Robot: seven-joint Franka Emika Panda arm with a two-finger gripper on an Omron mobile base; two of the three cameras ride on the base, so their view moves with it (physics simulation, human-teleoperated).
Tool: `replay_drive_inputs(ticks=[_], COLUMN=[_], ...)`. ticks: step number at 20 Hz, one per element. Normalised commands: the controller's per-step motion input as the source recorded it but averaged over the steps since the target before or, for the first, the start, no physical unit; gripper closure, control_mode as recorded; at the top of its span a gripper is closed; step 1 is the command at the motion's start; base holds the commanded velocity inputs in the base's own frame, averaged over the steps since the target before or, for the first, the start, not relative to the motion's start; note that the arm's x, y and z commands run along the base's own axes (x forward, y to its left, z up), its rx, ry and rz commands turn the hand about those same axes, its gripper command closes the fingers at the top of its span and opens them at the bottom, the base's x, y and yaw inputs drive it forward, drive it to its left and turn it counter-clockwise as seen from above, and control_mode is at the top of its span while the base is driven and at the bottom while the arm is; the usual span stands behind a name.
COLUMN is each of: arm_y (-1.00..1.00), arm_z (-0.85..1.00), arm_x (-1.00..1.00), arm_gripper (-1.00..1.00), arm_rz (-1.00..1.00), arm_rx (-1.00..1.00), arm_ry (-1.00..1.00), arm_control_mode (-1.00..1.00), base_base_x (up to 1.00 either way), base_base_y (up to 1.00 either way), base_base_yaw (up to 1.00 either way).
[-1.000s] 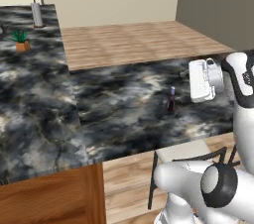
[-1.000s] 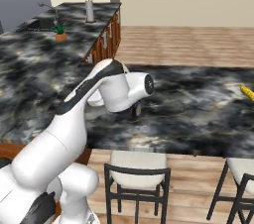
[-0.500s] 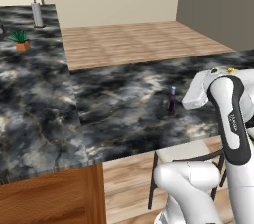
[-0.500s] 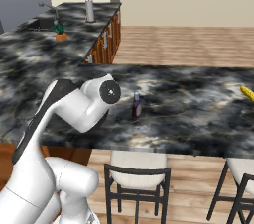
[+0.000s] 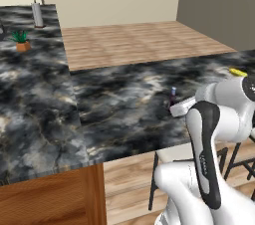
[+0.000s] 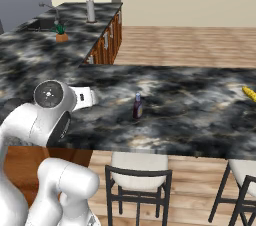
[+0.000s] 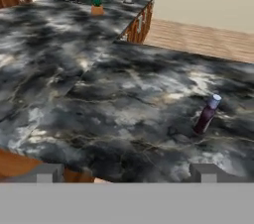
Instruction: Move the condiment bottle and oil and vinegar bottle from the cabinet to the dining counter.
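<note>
In the left base view, the black marble dining counter (image 5: 119,104) runs across the middle of the frame and turns up the left side. The condiment bottle (image 5: 172,98) stands upright on it right of centre, small and dark with a blue cap, just above the white arm that rises from the lower right. The arm's wrist covers the hand here, so I cannot tell from this side how its fingers stand. A potted plant (image 5: 21,41) sits on the counter at the upper left, with a grey-white cylinder (image 5: 37,15) above it near the top edge. A yellow object (image 5: 237,72) lies on the counter at the right edge. A stool (image 5: 172,159) shows below the counter edge at lower centre.

In the right base view, the condiment bottle (image 6: 137,107) stands upright at the middle of the frame, apart from the arm, whose white wrist reaches toward it from the left. The potted plant (image 6: 61,33) and cylinder (image 6: 91,11) sit at the upper left; the yellow object (image 6: 250,93) lies at the right edge. Two stools (image 6: 138,180) stand along the bottom.

In the hand view, the hand (image 7: 124,172) shows two finger tips (image 7: 46,172) spread wide apart at the bottom, with nothing between them. The condiment bottle (image 7: 207,114) stands right of centre on the counter (image 7: 99,109), clear of both tips.
</note>
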Motion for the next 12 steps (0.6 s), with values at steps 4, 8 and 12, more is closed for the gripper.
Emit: replay_drive_inputs(ticks=[4,8,12], arm_y=[0.10,0.23,0.08], arm_z=[0.00,0.00,0.00], arm_x=[-0.37,-0.17,-0.01], arm_gripper=[-1.00,-1.00,-1.00], arm_rz=[-0.33,-0.20,-0.05], arm_rx=[0.00,-0.01,-0.01], arm_ry=[0.18,0.09,0.03], arm_control_mode=[-1.00,-1.00,-1.00], base_base_x=[0.00,0.00,0.00], base_base_y=[0.00,0.00,0.00], base_base_yaw=[0.00,0.00,0.00])
